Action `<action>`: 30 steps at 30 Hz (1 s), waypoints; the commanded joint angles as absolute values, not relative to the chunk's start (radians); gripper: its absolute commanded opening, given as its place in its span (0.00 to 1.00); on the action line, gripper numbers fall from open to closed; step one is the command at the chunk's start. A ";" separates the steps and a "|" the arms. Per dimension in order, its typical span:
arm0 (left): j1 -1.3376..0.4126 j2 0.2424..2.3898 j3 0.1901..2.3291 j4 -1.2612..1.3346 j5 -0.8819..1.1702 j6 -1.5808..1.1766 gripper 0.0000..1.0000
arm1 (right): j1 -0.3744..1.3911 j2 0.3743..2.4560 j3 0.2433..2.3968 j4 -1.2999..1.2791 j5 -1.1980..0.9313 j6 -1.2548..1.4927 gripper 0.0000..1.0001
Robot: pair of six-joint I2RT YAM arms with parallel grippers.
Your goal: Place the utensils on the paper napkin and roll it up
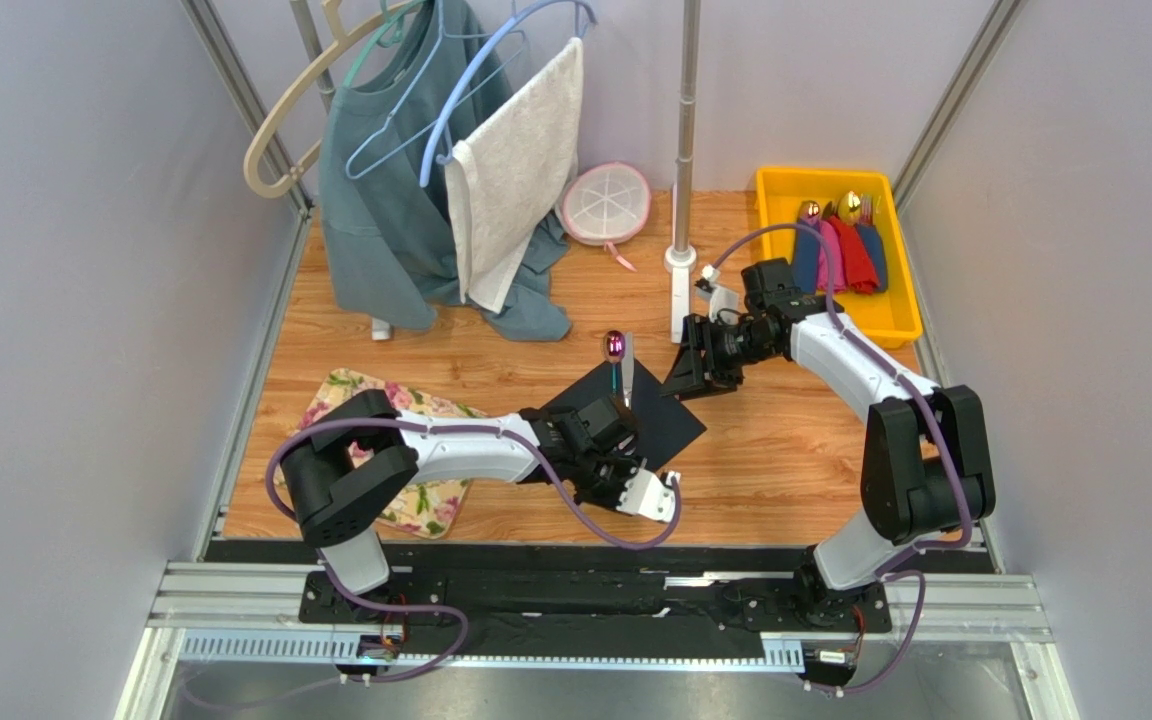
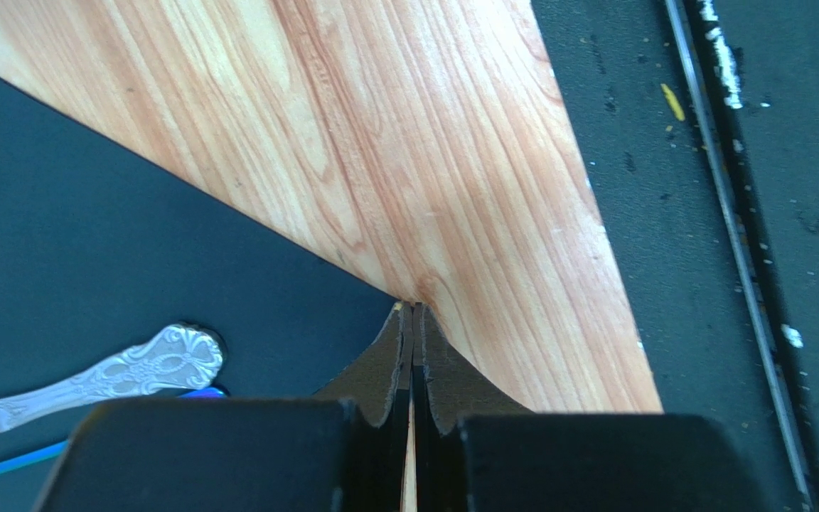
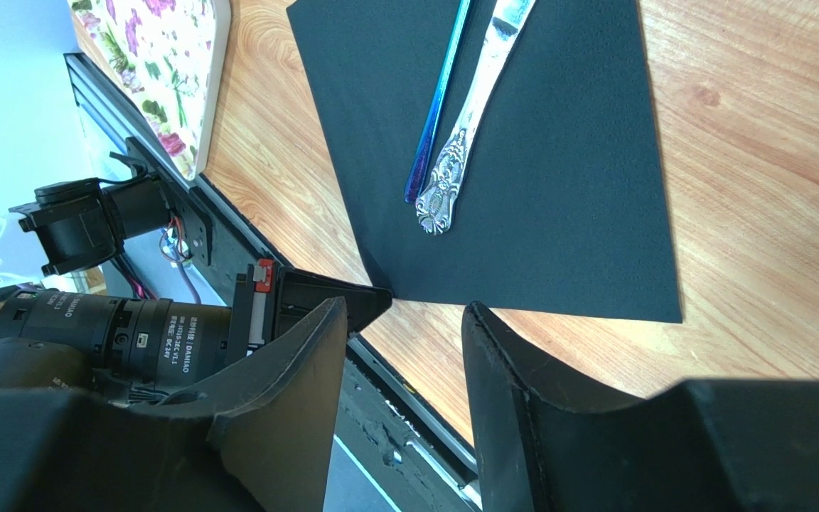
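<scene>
The paper napkin (image 1: 666, 426) lay flat on the wooden desk (image 1: 793, 450), between both arms. The left end effector (image 2: 414, 316) was pressed together right at the napkin's near corner; I cannot tell if paper was between its fingers. The right end effector (image 3: 405, 312) stood spread and empty beside the far right edge. The utensils (image 3: 459, 139), one ornate silver handle and one blue, lay side by side on the black sheet.

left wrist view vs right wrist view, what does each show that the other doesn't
Only left wrist: a close-up of the left end effector shut, fingertips at a corner of the paper napkin. Only right wrist: the floral mat and the right end effector, open and holding nothing. Both: the paper napkin, the silver handle and blue handle lying on it, and the wooden table.
</scene>
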State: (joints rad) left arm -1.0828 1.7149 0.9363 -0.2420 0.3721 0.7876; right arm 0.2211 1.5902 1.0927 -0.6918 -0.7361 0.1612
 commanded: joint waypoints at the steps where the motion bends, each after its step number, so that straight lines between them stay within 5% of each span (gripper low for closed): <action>1: -1.075 1.658 0.983 -0.281 0.429 0.739 0.00 | 0.216 1.591 1.085 -0.675 -0.764 0.167 0.47; 18: -0.986 1.647 1.078 -0.327 0.462 0.704 0.00 | 0.215 1.605 1.051 -0.647 -0.781 0.195 0.46; 30: -0.893 1.759 1.152 -0.264 0.439 0.653 0.00 | 0.216 1.641 1.017 -0.609 -0.796 0.259 0.34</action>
State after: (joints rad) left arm -0.9054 1.7275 1.1175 -0.3016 0.4274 0.6807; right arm 0.2192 1.6276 1.0351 -0.6590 -0.7631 0.2153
